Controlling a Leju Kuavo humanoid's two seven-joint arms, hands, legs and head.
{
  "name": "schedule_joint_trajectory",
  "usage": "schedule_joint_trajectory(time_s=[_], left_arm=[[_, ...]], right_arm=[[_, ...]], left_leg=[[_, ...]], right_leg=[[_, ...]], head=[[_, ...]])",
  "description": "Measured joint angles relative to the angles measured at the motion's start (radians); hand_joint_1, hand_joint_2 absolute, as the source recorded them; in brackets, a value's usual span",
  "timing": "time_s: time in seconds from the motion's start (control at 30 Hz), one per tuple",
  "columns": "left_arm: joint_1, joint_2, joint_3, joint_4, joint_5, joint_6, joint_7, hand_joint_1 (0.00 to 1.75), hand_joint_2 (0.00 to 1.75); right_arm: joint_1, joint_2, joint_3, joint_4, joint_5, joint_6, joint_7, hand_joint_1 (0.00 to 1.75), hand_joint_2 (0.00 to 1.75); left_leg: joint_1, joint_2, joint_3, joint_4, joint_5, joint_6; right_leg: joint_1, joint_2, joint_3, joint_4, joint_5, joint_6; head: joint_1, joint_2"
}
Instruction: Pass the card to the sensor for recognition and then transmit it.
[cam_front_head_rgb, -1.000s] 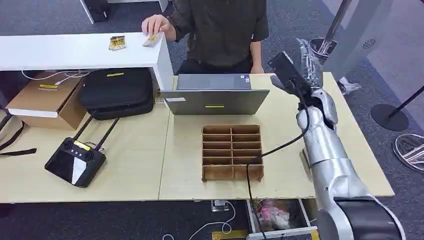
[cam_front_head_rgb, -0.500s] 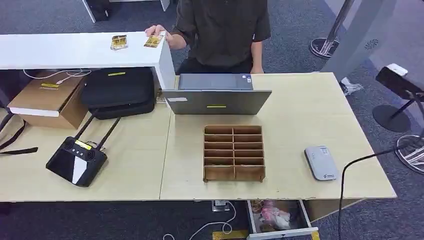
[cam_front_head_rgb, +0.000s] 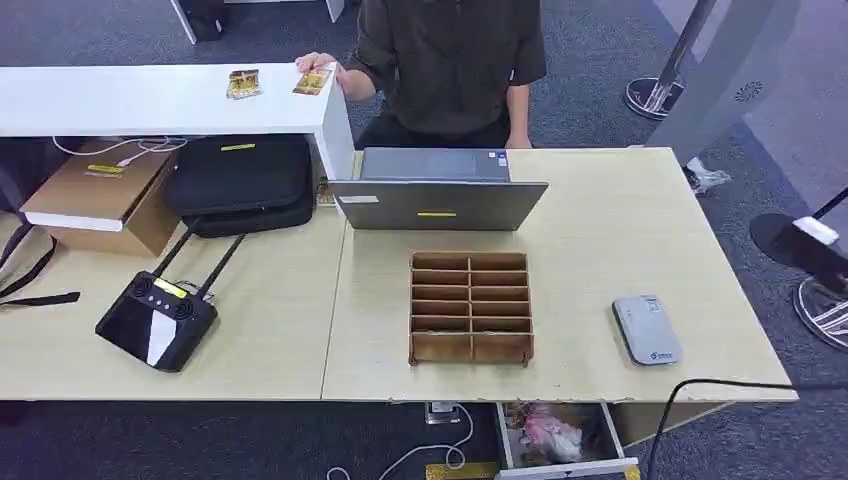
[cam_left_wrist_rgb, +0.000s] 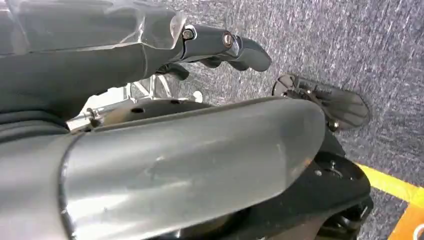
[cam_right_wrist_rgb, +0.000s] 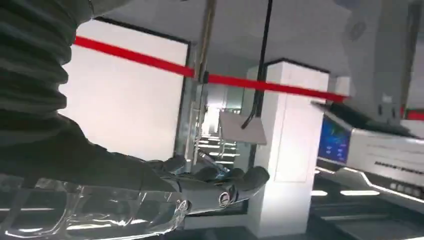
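Two gold-printed cards (cam_front_head_rgb: 312, 81) lie on the white counter (cam_front_head_rgb: 120, 100) at roughly eleven o'clock in the head view, the nearer one touched by a person's hand (cam_front_head_rgb: 322, 66); which of the two is the task's card cannot be told. On the pale worktop (cam_front_head_rgb: 620, 220) the grey sensor (cam_front_head_rgb: 647, 329) rests flat at about four o'clock, well apart from the cards, with the brown divided tray (cam_front_head_rgb: 470, 320) just to its nine o'clock side and an open laptop (cam_front_head_rgb: 437, 190) between tray and counter. A black controller (cam_front_head_rgb: 157, 322) sits at eight o'clock. Left hand (cam_left_wrist_rgb: 220, 47), seen from its wrist, hangs over grey floor with fingers loosely extended and holding nothing. Right hand (cam_right_wrist_rgb: 215, 187), seen from its wrist, is raised toward the room with fingers outstretched, apart and empty. Judgement: the step in hand is drawing back the empty right hand, the card already handed to the person. To do it well, the retreating hand should keep clear of the worktop and leave the card with the person.
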Motion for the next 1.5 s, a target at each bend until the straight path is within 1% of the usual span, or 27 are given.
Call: schedule_joint_trajectory(time_s=[0.03, 0.07, 0.1, 0.17, 0.2, 0.23, 0.37, 0.43, 0.53, 0.63, 0.73, 0.97, 1.1, 1.27, 1.4, 1.5], left_arm=[[0.0, -0.002, 0.002, 0.0, 0.0, 0.0, -0.001, 0.0, 0.0], [-0.001, -0.002, 0.004, 0.0, 0.0, 0.0, -0.002, 0.0, 0.0], [-0.001, -0.003, 0.006, 0.0, 0.0, -0.002, -0.004, 0.0, 0.0], [0.0, -0.003, 0.008, 0.0, -0.001, -0.005, -0.01, 0.0, 0.0], [0.0, -0.003, 0.008, 0.0, -0.001, -0.006, -0.011, 0.0, 0.0], [-0.001, -0.002, 0.008, 0.0, -0.001, -0.007, -0.011, 0.0, 0.0], [-0.001, -0.002, 0.008, 0.0, -0.001, -0.009, -0.016, 0.0, 0.0], [-0.002, -0.002, 0.009, 0.0, 0.0, -0.009, -0.018, 0.0, 0.0], [-0.003, -0.002, 0.012, 0.0, 0.007, -0.008, -0.021, 0.0, 0.0], [-0.004, -0.002, 0.014, 0.0, 0.01, -0.006, -0.021, 0.0, 0.0], [-0.005, -0.002, 0.017, 0.0, 0.011, -0.006, -0.021, 0.0, 0.0], [-0.006, -0.002, 0.026, 0.0, 0.011, -0.006, -0.023, 0.0, 0.0], [-0.006, -0.002, 0.026, 0.0, 0.009, -0.006, -0.039, 0.0, 0.0], [-0.006, -0.002, 0.026, 0.0, -0.005, -0.007, -0.044, 0.0, 0.0], [-0.009, -0.002, 0.025, 0.0, -0.022, -0.013, -0.052, 0.0, 0.0], [-0.009, -0.001, 0.024, 0.0, -0.025, -0.018, -0.052, 0.0, 0.0]], right_arm=[[0.064, 0.029, -0.015, -0.046, 0.025, -0.013, 0.007, 0.0, 1.75], [0.128, 0.069, -0.031, -0.103, 0.057, -0.023, 0.016, 0.0, 1.75], [0.197, 0.116, -0.043, -0.163, 0.093, -0.028, 0.033, 0.0, 1.75], [0.301, 0.224, -0.053, -0.27, 0.166, -0.031, 0.055, 0.0, 1.75], [0.352, 0.282, -0.054, -0.328, 0.196, -0.032, 0.064, 0.0, 1.75], [0.392, 0.327, -0.053, -0.369, 0.212, -0.033, 0.071, 0.0, 1.75], [0.487, 0.475, -0.051, -0.49, 0.267, -0.036, 0.099, 0.0, 1.75], [0.52, 0.536, -0.042, -0.522, 0.27, -0.037, 0.1, 0.0, 1.75], [0.539, 0.606, -0.009, -0.535, 0.26, -0.05, 0.105, 0.0, 1.75], [0.551, 0.651, 0.042, -0.532, 0.235, -0.071, 0.11, 0.0, 1.75], [0.555, 0.679, 0.079, -0.527, 0.229, -0.076, 0.115, 0.0, 1.75], [0.561, 0.7, 0.112, -0.519, 0.22, -0.083, 0.123, 0.0, 1.75], [0.547, 0.711, 0.144, -0.48, 0.214, -0.095, 0.135, 0.0, 1.75], [0.473, 0.733, 0.226, -0.372, 0.192, -0.108, 0.121, 0.0, 1.75], [0.364, 0.762, 0.313, -0.239, 0.194, -0.104, 0.095, 0.0, 1.75], [0.302, 0.78, 0.361, -0.161, 0.192, -0.106, 0.071, 0.0, 1.75]], left_leg=[[0.0, 0.0, 0.001, 0.0, -0.001, -0.001], [0.0, 0.0, 0.002, 0.0, -0.001, -0.001], [0.002, -0.002, 0.003, 0.0, -0.001, -0.001], [0.002, -0.003, 0.003, -0.001, -0.002, -0.004], [0.002, -0.002, 0.004, -0.002, -0.003, -0.004], [0.002, -0.001, 0.005, -0.002, -0.003, -0.005], [0.002, 0.007, 0.009, -0.004, -0.005, -0.008], [0.002, 0.008, 0.01, -0.004, -0.006, -0.009], [0.002, 0.012, 0.011, -0.004, -0.006, -0.009], [0.002, 0.013, 0.011, -0.004, -0.006, -0.009], [0.001, 0.013, 0.011, -0.004, -0.006, -0.009], [0.001, 0.013, 0.011, -0.004, -0.006, -0.009], [0.001, 0.014, 0.011, -0.004, -0.007, -0.009], [0.001, 0.015, 0.012, -0.004, -0.006, -0.009], [0.002, 0.018, 0.013, -0.004, -0.006, -0.01], [0.002, 0.018, 0.013, -0.004, -0.006, -0.01]], right_leg=[[0.0, 0.0, -0.001, 0.0, -0.001, -0.001], [0.0, 0.0, 0.001, 0.0, -0.002, 0.0], [0.002, -0.002, 0.002, 0.0, -0.004, -0.002], [0.002, -0.002, 0.001, 0.0, -0.005, -0.003], [0.002, -0.002, 0.001, 0.001, -0.006, -0.006], [0.001, -0.001, 0.001, 0.001, -0.007, -0.006], [0.002, 0.006, 0.002, 0.001, -0.008, -0.009], [0.002, 0.009, 0.002, 0.002, -0.008, -0.009], [0.002, 0.012, 0.002, 0.002, -0.008, -0.009], [0.002, 0.012, 0.002, 0.002, -0.008, -0.009], [0.001, 0.012, 0.002, 0.002, -0.008, -0.009], [0.001, 0.012, 0.002, 0.002, -0.008, -0.009], [0.001, 0.013, 0.002, 0.002, -0.008, -0.009], [0.001, 0.014, 0.003, 0.002, -0.008, -0.009], [0.001, 0.018, 0.002, 0.002, -0.006, -0.012], [0.001, 0.017, 0.002, 0.002, -0.006, -0.012]], head=[[0.002, 0.0], [-0.001, 0.0], [0.002, 0.0], [0.002, 0.0], [0.002, 0.0], [0.002, 0.0], [0.002, 0.0], [0.002, 0.0], [0.002, 0.0], [0.002, 0.0], [0.002, 0.0], [0.002, 0.0], [0.002, 0.0], [0.002, 0.0], [0.002, 0.0], [0.002, 0.0]])
